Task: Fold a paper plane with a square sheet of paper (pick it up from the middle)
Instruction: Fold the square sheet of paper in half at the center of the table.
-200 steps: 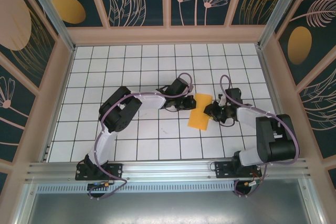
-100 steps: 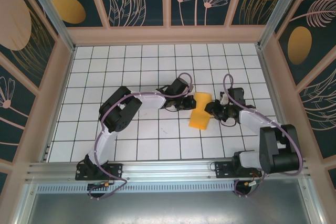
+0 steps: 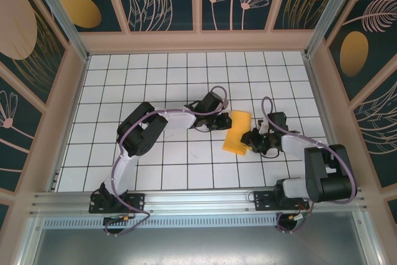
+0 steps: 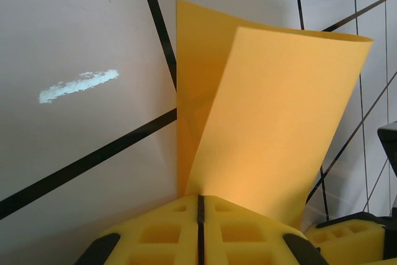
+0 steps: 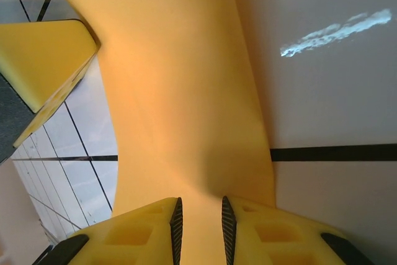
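A thin orange-yellow square sheet of paper [image 3: 236,131], bent into a loose upright fold, hangs between two grippers near the middle of the white grid-tiled table [image 3: 167,159]. Light, limp and easily creased, it looks best gripped at its edges. The left gripper [image 3: 221,122] pinches one edge with its jaws closed tight. The right gripper [image 3: 251,139] is over the paper with its jaws part open. Both arms reach low and inward.

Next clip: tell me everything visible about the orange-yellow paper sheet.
The thin, plain orange-yellow paper sheet is unmarked and matte. It is bent over into a loose curved fold, not creased flat, above the white gridded table. The left pincer pinches its left edge, while the right pincer is part open over the sheet.
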Robot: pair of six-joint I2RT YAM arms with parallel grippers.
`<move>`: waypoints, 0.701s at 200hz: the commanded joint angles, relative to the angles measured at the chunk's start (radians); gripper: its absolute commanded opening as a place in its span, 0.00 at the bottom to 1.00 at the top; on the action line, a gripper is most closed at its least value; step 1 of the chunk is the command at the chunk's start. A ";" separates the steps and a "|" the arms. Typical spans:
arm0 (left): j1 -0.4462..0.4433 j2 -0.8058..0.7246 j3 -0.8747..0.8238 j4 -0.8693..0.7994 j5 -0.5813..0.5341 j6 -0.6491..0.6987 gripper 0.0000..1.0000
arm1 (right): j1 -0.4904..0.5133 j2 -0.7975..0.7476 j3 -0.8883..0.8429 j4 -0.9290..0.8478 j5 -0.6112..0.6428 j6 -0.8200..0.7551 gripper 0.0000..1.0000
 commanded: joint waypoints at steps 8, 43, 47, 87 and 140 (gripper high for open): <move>0.001 0.079 -0.016 -0.103 -0.043 0.034 0.12 | 0.001 0.004 0.018 -0.052 0.026 -0.024 0.29; 0.001 0.078 -0.016 -0.103 -0.037 0.036 0.12 | 0.005 -0.133 0.017 -0.047 -0.046 0.009 0.29; 0.000 0.078 -0.016 -0.103 -0.037 0.035 0.12 | 0.006 -0.141 0.012 -0.042 -0.060 0.012 0.29; -0.001 0.078 -0.011 -0.105 -0.038 0.035 0.12 | 0.019 -0.132 -0.049 -0.027 -0.091 0.020 0.29; 0.001 0.080 -0.008 -0.104 -0.035 0.031 0.12 | 0.034 -0.057 -0.071 -0.041 -0.023 0.004 0.29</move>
